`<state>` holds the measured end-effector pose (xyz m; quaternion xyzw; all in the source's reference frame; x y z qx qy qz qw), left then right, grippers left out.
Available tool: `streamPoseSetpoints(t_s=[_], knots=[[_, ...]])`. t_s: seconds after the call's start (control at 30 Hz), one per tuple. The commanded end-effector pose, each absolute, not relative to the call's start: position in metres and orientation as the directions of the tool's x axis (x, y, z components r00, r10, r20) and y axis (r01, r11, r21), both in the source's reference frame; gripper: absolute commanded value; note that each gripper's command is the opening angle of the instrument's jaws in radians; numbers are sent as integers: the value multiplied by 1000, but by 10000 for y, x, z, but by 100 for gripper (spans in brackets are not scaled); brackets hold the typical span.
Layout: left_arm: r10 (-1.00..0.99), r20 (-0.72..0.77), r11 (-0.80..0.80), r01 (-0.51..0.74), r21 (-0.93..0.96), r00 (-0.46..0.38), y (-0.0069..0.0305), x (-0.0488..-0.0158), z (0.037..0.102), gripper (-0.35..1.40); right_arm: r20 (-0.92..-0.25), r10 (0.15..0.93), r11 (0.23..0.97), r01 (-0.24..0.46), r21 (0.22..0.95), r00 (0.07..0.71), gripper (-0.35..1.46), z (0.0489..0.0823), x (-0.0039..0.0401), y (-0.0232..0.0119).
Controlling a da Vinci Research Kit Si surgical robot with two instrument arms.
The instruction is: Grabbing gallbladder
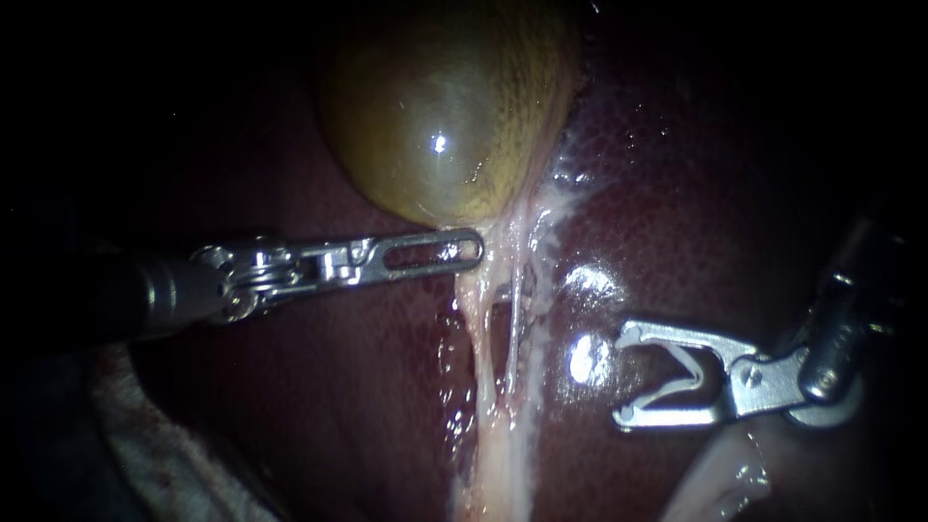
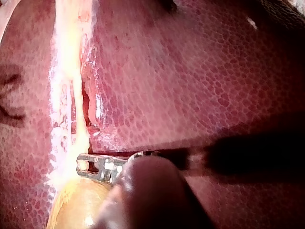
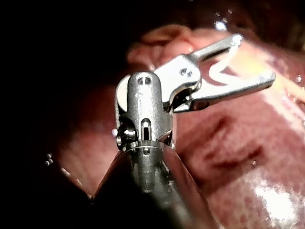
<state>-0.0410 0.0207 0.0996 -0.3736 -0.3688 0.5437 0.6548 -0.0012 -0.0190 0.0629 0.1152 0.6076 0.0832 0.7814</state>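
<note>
The gallbladder (image 1: pixel 445 116) sits high in the middle of my endoscope view, a yellow-green sac with a bright glint on it, bedded in the dark red liver (image 1: pixel 677 193). From its lower end pale strands (image 1: pixel 483 338) run down over the liver.

My left instrument (image 1: pixel 474 249) comes in level from the left and lies just beneath the gallbladder's lower edge. Its slotted jaws lie pressed together, and I can make out no tissue between them. The tip touches the pale tissue where the strands leave the sac. My left wrist view agrees: the left instrument (image 2: pixel 81 164) has its tip against the pale strands (image 2: pixel 71 71), with the gallbladder (image 2: pixel 76 205) right beside it and the mottled liver (image 2: pixel 190 71) ahead.

My right instrument (image 1: pixel 621 375) comes in from the right, well apart from the gallbladder and to the right of the strands. Its jaws are spread wide over the liver and hold an open, pale V-shaped clip. My right wrist view shows the same gape on the right instrument (image 3: pixel 255 57), with liver (image 3: pixel 228 157) under it
</note>
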Motion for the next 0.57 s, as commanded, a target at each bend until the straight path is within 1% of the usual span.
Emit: streamPoseSetpoints(t_s=[0.03,0.57], knots=[[988,76,129,-437,-890,136,207,-410,996,-25,-930,270,960,10,281,248,60,629,-12,-190],[988,76,129,-437,-890,136,207,-410,996,-23,-930,270,960,10,281,248,60,630,-12,-189]])
